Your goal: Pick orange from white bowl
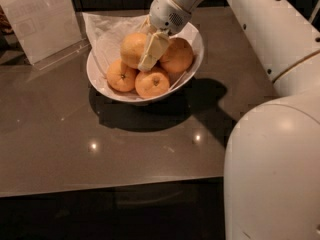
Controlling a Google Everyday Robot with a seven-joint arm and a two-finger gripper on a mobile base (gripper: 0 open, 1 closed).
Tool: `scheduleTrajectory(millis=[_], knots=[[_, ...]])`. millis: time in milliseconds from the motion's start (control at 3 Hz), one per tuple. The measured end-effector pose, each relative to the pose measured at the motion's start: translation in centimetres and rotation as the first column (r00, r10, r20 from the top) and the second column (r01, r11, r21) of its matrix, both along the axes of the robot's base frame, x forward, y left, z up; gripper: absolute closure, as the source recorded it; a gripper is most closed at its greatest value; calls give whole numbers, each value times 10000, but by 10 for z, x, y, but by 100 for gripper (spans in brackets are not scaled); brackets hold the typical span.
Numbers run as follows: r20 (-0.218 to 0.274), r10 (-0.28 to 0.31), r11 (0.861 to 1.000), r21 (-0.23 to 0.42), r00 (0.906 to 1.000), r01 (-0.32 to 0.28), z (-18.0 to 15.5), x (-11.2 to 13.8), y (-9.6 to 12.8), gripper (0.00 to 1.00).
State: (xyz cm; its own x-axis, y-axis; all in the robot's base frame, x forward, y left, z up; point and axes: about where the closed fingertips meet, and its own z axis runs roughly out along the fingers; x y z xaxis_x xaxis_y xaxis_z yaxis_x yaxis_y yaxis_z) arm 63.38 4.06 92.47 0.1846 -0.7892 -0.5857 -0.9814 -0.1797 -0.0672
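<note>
The white bowl [192, 34], lined with crinkled white paper, stands on the grey table and holds several oranges. The orange [131, 47], the largest and palest, lies at the back left on top of the pile. A redder one [177, 56] lies to its right, and two smaller deeper-orange fruits [121, 76] [152, 83] with stem dimples lie in front. My gripper [148, 59] reaches down from the upper right into the bowl. Its pale tip sits against the right side of the orange, between it and the redder fruit. Its far side is hidden behind the orange.
A clear acrylic sign holder [42, 21] stands at the back left of the table [60, 144]. White paper [102, 26] sticks out behind the bowl. My white arm and body [272, 149] fill the right side. The table's front edge runs along the bottom.
</note>
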Motion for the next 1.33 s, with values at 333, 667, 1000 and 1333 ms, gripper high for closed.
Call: scheduleTrajectory(millis=[333,667,1000,1333], knots=[[0,0,10000,0,10000,0,0,0,0,65],[1,0,10000,2,10000,0,0,0,0,89],[94,23,9995,322,10000,-26,0,4,7,100],[659,237,9948,969,9975,-300,23,-9,5,100]])
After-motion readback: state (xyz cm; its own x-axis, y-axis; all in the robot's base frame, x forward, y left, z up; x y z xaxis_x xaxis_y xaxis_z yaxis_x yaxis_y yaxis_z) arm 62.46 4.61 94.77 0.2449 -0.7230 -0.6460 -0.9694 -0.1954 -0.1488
